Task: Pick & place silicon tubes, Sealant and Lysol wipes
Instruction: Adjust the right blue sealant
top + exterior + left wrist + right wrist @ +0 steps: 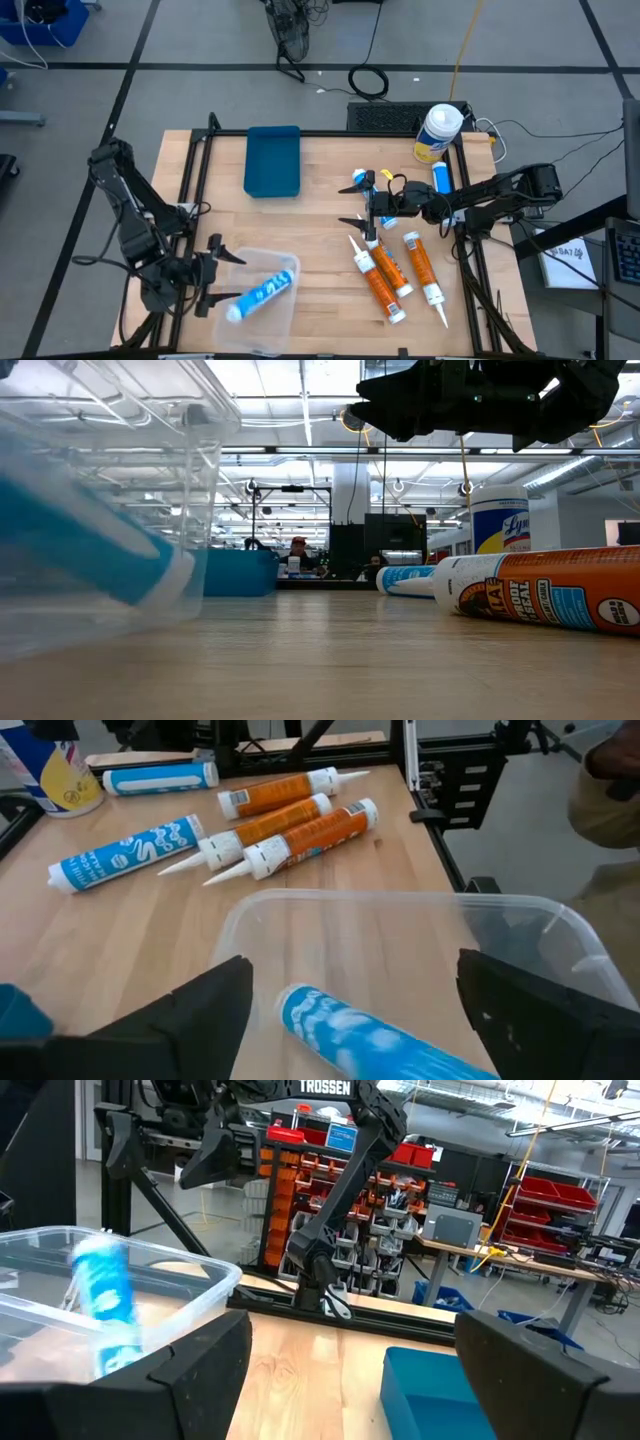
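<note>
In the low view, nearest the lens at the left of the frame, stands the clear plastic bin point(120, 490) with a blue tube point(90, 550) lying inside it. Seen from above, the bin point(285, 300) sits at the lower left of the table point(320, 210), and the tube point(262, 293) in it lies slantwise, its long axis running from lower left to upper right. The left gripper point(208, 275) hovers at the bin's left edge with its fingers spread and nothing between them; the tube lies free below them.

A blue lid or tray point(272, 160) lies flat at upper centre.

The right gripper point(366, 208) hangs above a blue tube mid-table, jaws parted and empty. Just below it three orange tubes point(395, 270) lie side by side, two white nozzles pointing to the upper left and one to the lower right. Another blue tube point(441, 180) lies upper right, its long axis roughly up and down the frame.

The Lysol wipes point(440, 132) stand upright at the table's upper right corner, long axis vertical, white domed lid on top.
</note>
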Motion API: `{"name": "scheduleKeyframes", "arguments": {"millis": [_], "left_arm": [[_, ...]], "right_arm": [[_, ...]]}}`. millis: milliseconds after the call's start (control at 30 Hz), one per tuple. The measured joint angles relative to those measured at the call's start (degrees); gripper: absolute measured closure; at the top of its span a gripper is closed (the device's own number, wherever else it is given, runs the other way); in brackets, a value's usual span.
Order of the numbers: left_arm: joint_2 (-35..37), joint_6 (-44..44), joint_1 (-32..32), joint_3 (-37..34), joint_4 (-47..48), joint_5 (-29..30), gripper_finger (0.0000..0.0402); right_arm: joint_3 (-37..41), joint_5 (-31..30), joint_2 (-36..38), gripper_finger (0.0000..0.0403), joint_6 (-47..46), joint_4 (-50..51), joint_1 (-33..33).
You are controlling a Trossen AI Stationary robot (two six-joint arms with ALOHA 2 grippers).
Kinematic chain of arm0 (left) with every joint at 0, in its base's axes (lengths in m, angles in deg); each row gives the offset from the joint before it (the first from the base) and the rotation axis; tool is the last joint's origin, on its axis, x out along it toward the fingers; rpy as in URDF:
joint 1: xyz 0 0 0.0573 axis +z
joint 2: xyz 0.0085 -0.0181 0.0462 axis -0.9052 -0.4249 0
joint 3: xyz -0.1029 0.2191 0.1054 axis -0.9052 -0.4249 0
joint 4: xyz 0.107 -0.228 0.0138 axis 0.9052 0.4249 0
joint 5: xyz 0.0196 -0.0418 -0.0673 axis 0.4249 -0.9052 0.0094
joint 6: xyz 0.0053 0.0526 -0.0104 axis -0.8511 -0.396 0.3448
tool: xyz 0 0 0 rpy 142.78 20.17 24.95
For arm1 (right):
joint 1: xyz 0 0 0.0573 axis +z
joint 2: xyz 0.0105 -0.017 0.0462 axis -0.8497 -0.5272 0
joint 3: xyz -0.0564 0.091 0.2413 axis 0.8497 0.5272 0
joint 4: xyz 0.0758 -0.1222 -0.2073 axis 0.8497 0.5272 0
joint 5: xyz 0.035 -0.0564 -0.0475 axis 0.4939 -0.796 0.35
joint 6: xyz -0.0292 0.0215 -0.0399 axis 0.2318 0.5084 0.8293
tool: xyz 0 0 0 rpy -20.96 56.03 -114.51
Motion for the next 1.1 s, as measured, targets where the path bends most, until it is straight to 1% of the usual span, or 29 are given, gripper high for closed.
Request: {"name": "scheduleKeyframes", "arguments": {"millis": [233, 400, 600, 667, 733, 767, 933, 1033, 1100], "left_arm": [[0.01, -0.80, 0.19, 0.00, 0.03, 0.48, 0.0068], [0.01, -0.79, 1.48, 0.00, -0.05, 1.79, 0.0079], [0.01, -0.79, 6.44, 0.00, -0.07, 2.14, 0.0087], [0.01, -1.55, 8.65, 0.00, -0.04, 2.09, 0.0086], [0.01, -3.05, 10.92, -0.02, 0.23, 2.09, 0.0084], [0.01, -4.09, 12.09, -0.02, 0.35, 2.08, 0.0083], [-0.01, -9.58, 17.69, -0.04, 0.60, 1.02, 0.0084], [-0.01, -12.79, 20.97, -0.04, 0.66, -0.86, 0.0089], [-0.01, -14.09, 23.05, -0.04, 0.87, -1.55, 0.0091]], "right_arm": [[0.00, 0.00, 0.00, 0.0078, 0.00, 0.40, 0.00], [0.00, 0.00, 0.00, 0.0078, -0.17, 0.46, -0.02], [0.00, -0.31, 0.00, 0.0078, -3.69, 1.04, 0.00], [0.00, -3.28, 0.38, 0.0078, -5.32, 3.23, 0.00], [-0.30, -7.43, 1.85, 0.0078, -6.40, 8.89, 0.00], [-0.98, -9.63, 2.80, 0.0078, -7.06, 13.42, -0.02], [-7.13, -21.10, 7.93, 0.0078, -13.46, 42.91, 0.10], [-11.34, -25.85, 10.09, 0.0078, -18.82, 58.37, 0.09], [-14.07, -29.19, 11.43, 0.0078, -23.35, 71.01, 0.09]]}}
